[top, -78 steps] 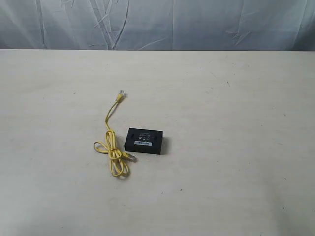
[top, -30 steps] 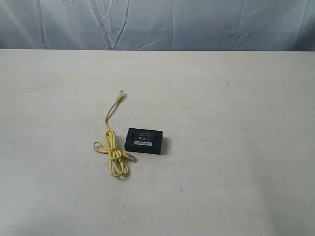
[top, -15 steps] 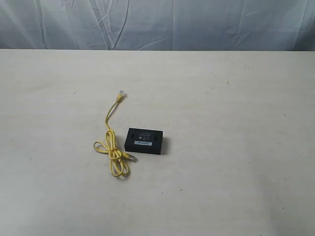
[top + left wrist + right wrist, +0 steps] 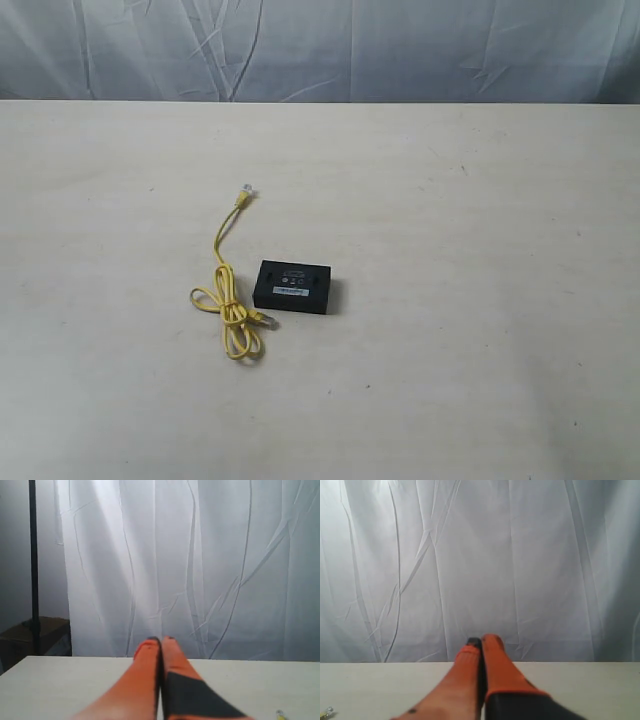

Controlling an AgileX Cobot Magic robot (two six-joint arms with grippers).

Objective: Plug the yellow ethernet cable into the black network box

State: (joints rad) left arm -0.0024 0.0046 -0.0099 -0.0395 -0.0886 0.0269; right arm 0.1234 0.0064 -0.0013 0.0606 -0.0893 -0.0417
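Cream-coloured flat tabletop (image 4: 480,380) is stretching wide, its far edge meeting a wrinkled pale cloth backdrop (image 4: 400,50). Broad open surface is lying to the right and front. Left of centre, the small flat black network box (image 4: 293,287) is resting, the thin yellow ethernet cable (image 4: 228,300) looping just beside its left side and one clear plug (image 4: 268,321) sitting near its front corner. The orange left gripper (image 4: 160,642) and right gripper (image 4: 481,642) are hovering, fingers pressed together.

Yellow cable (image 4: 231,309), black box (image 4: 292,287)
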